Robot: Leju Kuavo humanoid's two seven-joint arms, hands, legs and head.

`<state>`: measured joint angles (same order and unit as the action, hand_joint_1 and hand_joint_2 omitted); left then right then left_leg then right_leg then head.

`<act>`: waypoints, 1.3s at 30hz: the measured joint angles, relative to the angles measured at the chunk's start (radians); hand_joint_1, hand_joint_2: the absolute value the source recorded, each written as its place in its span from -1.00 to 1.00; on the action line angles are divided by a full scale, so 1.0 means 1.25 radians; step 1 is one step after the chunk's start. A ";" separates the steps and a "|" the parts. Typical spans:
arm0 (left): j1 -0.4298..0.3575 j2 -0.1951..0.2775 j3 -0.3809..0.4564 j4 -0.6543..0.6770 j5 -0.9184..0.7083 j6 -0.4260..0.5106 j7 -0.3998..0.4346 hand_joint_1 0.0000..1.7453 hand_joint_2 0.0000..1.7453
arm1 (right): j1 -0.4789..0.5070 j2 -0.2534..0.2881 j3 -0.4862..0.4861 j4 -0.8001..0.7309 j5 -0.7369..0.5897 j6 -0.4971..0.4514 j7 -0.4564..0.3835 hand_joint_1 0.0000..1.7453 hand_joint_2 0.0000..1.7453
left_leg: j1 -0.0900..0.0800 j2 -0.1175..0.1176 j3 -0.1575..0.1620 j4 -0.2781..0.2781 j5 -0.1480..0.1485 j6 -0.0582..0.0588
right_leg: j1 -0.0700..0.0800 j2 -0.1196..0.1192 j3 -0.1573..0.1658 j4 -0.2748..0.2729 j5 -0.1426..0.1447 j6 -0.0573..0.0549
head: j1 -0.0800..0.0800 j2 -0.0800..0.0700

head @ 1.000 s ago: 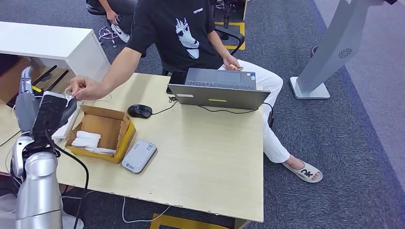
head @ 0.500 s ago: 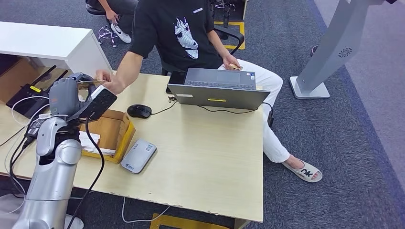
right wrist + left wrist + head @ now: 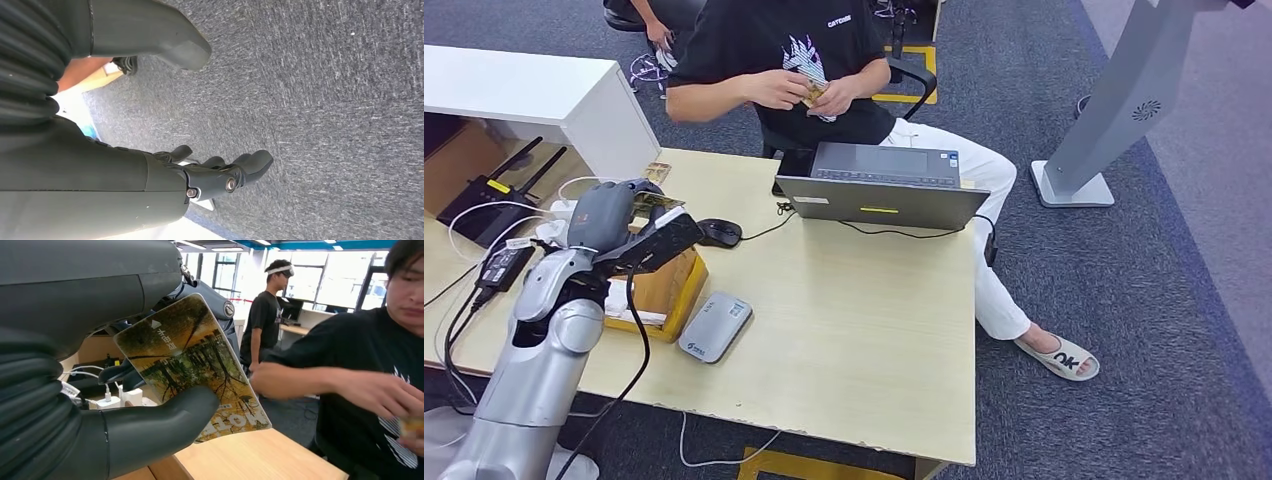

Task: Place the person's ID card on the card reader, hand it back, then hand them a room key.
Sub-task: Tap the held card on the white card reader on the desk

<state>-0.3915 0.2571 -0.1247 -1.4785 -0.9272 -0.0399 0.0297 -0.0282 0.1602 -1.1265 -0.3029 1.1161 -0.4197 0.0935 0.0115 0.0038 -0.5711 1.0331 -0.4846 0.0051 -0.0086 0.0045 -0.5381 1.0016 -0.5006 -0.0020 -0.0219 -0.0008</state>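
ID card [image 3: 192, 367] pinched in left hand [image 3: 609, 215]; right hand [image 3: 210, 175] hangs empty, fingers apart.

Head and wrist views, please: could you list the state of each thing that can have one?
left hand: raised over the table, pinching the card
card: held between thumb and fingers, off the table
card reader: flat on the table, nothing on it
cardboard box: open
laptop: open
right hand: empty, hanging over the carpet
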 joint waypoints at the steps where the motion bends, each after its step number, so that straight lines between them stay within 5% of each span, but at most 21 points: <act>1: 0.000 0.002 -0.004 -0.001 0.001 -0.002 0.000 1.00 1.00 | 0.000 0.000 -0.001 0.000 0.001 0.000 0.000 -1.00 1.00 | 0.000 0.000 0.000 0.000 0.000 0.000 | 0.000 0.000 0.000 0.000 0.000 0.000 | 0.000 0.000; 10: -0.001 0.057 -0.093 -0.024 0.050 -0.081 -0.003 1.00 1.00 | 0.000 0.000 -0.019 0.000 0.012 0.005 0.000 -1.00 1.00 | 0.000 0.000 0.000 0.000 0.000 0.000 | 0.000 0.000 0.000 0.000 0.000 0.000 | 0.000 0.000; 21: 0.016 0.116 -0.219 -0.026 0.075 -0.091 0.000 1.00 1.00 | -0.001 0.000 -0.040 0.000 0.036 0.015 -0.005 -1.00 1.00 | 0.000 0.000 0.000 0.000 0.000 0.000 | 0.000 0.000 0.000 0.000 0.000 0.000 | 0.000 0.000; 39: 0.053 0.187 -0.283 0.026 0.072 -0.112 0.014 1.00 1.00 | -0.003 0.000 -0.057 0.000 0.057 0.021 0.002 -1.00 1.00 | 0.000 0.000 -0.001 0.000 0.000 0.000 | 0.000 0.000 -0.001 0.000 0.000 0.000 | 0.000 0.000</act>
<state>-0.3254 0.4909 -0.4778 -1.4458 -0.8377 -0.1804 0.0465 -0.0317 0.1606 -1.1979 -0.3025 1.1874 -0.3933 0.0961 0.0116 0.0035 -0.5722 1.0330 -0.4846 0.0050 -0.0085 0.0044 -0.5388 1.0017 -0.5007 -0.0021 -0.0218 -0.0008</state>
